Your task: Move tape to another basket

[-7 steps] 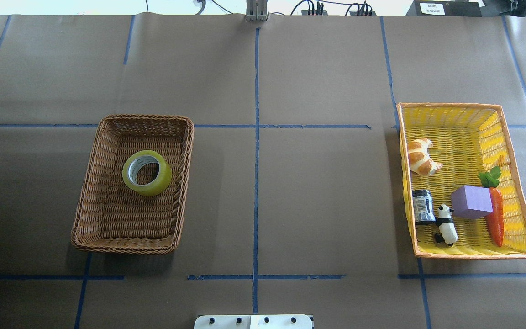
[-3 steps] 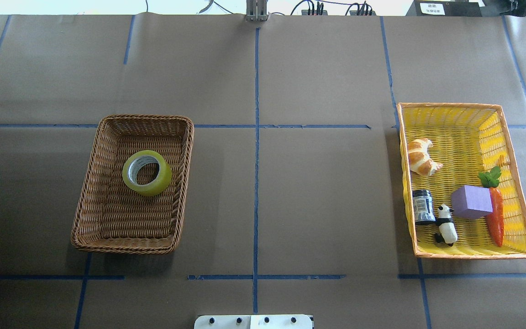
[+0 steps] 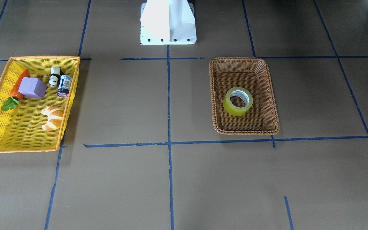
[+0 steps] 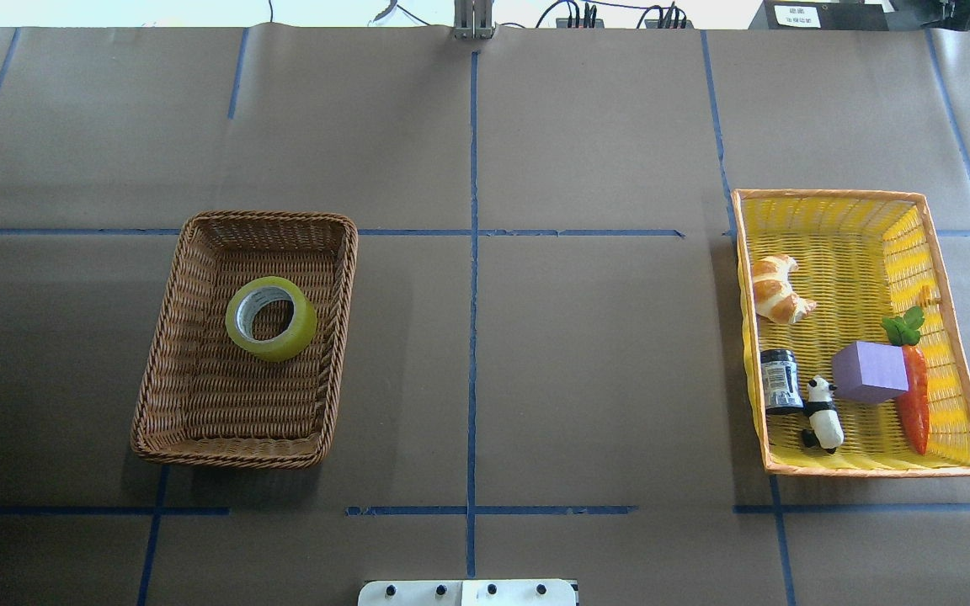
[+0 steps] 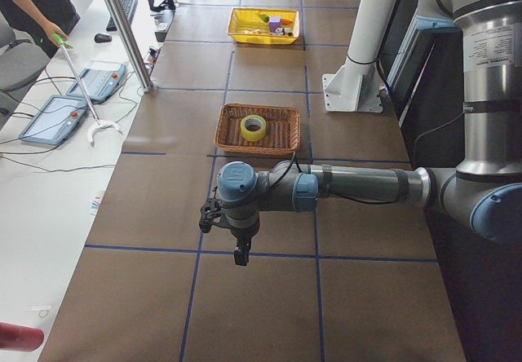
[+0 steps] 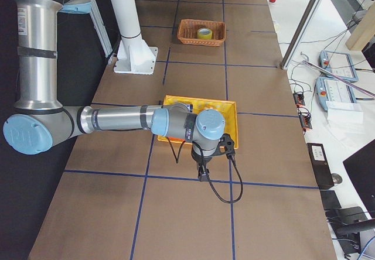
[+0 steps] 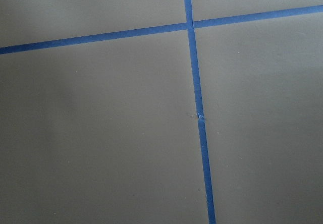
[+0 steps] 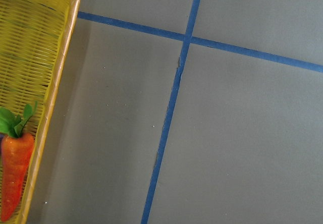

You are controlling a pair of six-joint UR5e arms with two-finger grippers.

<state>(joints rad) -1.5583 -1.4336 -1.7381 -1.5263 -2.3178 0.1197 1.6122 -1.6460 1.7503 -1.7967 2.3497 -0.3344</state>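
Nothing is shifting on the table [image 4: 586,362] since a second ago: the tape [image 4: 276,348] is still lying flat, hole up, near the middle of the basket [image 4: 167,337], touching no wall. It is looking light, stiff and slick on its outer wrap, so I am judging a pinch across one side of the ring, one finger inside the cardboard core [image 4: 242,314], as the surest hold. The yellow tray [image 4: 830,215] is sitting well apart on the robot's right. The left gripper [image 5: 238,250] and right gripper [image 6: 202,172] are hanging over bare table, showing only in the side views, so I cannot tell whether they are parted or closed.
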